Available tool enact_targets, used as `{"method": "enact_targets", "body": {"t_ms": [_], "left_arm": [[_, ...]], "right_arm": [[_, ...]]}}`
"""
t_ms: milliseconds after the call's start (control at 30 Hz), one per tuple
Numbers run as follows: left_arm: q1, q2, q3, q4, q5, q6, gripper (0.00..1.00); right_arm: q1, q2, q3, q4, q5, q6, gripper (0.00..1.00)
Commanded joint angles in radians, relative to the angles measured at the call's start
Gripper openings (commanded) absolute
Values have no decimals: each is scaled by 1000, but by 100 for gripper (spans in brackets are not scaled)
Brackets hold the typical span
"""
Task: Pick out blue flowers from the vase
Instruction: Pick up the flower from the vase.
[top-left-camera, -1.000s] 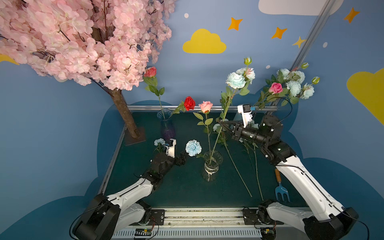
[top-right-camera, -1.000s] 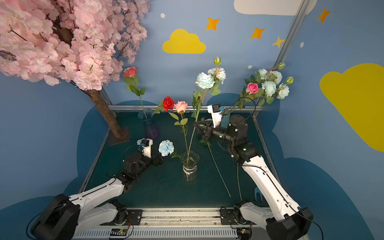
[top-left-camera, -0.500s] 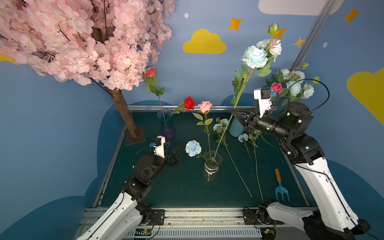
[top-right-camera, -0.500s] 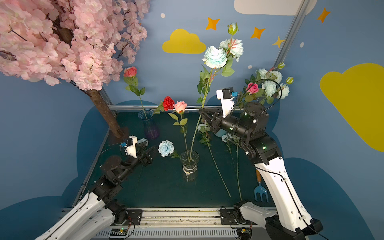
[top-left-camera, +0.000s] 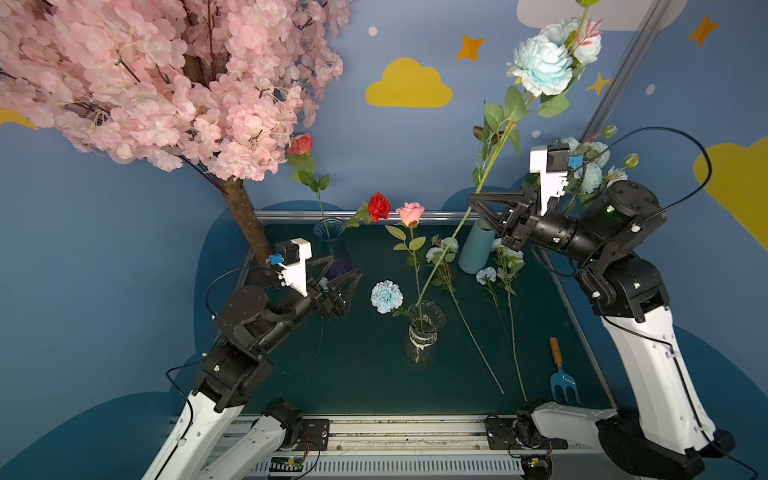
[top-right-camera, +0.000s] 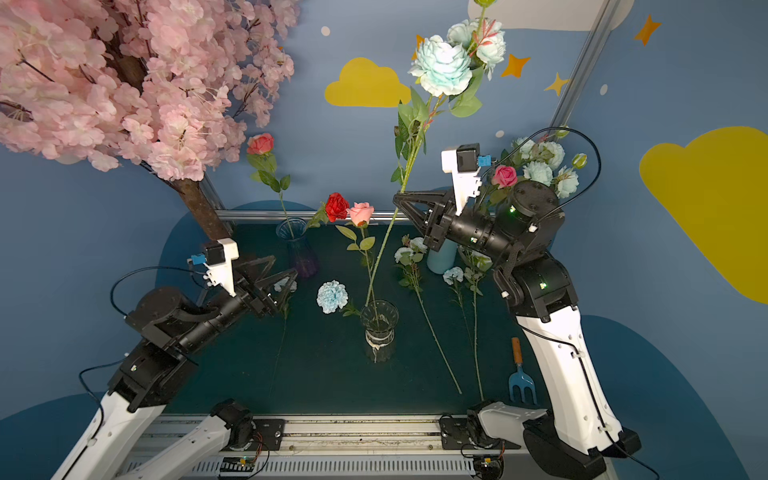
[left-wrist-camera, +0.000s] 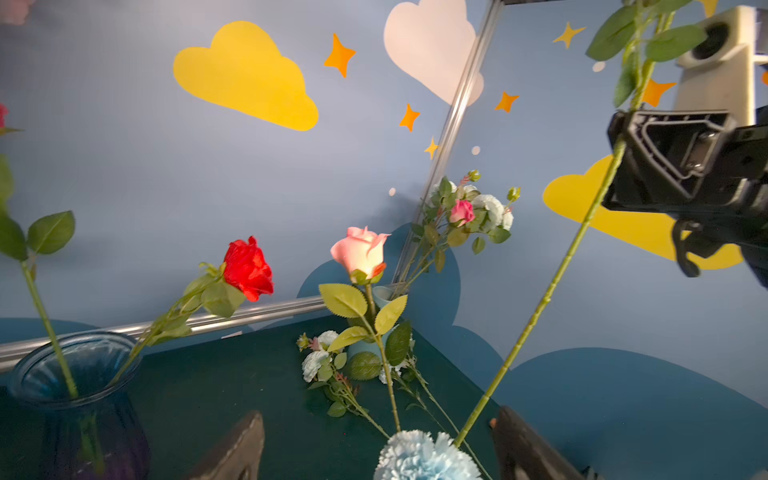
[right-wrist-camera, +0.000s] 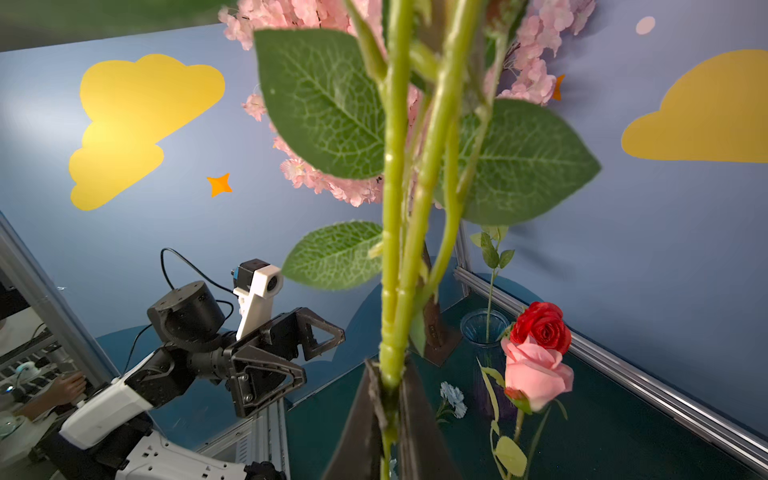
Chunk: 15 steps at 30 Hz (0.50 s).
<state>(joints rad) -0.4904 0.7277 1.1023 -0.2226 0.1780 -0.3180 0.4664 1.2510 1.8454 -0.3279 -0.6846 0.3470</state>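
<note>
My right gripper (top-left-camera: 473, 197) (top-right-camera: 399, 195) is shut on the long green stem (right-wrist-camera: 390, 386) of a blue flower. Its pale blooms (top-left-camera: 542, 66) (top-right-camera: 442, 68) stand high against the wall, and the stem's lower end reaches into the clear glass vase (top-left-camera: 424, 328) (top-right-camera: 378, 328). A blue carnation (top-left-camera: 386, 296) (left-wrist-camera: 428, 457) and a pink rose (top-left-camera: 410, 212) also stand in that vase. My left gripper (top-left-camera: 347, 270) (top-right-camera: 284, 266) (left-wrist-camera: 378, 419) hangs open and empty left of the vase. A small blue flower (top-right-camera: 286, 284) lies on the mat beneath it.
More blue flowers (top-left-camera: 442, 249) (top-left-camera: 498, 266) lie on the mat to the right. A dark glass vase (top-left-camera: 332, 245) with red roses and a light blue vase (top-left-camera: 476, 249) stand at the back. The pink blossom tree (top-left-camera: 245, 216) is back left, a blue garden fork (top-left-camera: 563, 378) front right.
My right gripper has lifted the blue flower's stem steadily upward, raising the blooms high. My left arm has pulled back from the mat and risen, leaving a small blue flower lying there.
</note>
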Motion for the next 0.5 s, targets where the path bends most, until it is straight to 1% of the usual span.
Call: {"method": "enact_targets", "body": {"t_ms": [0,167,267,467], "left_arm": [[10,40,61,-20,163,6,86],[37,162,156,90,342,-30,86],[61,237,207,125,409,-63,86],[130,317,226,267,575,-207,86]], "right_arm": [[1,26,-6,105,-97,62,0],[2,56,-41,226,-162,142,0],[3,81,-42,273,-192,188,0],[5,123,-41,372,-285,292,0]]}}
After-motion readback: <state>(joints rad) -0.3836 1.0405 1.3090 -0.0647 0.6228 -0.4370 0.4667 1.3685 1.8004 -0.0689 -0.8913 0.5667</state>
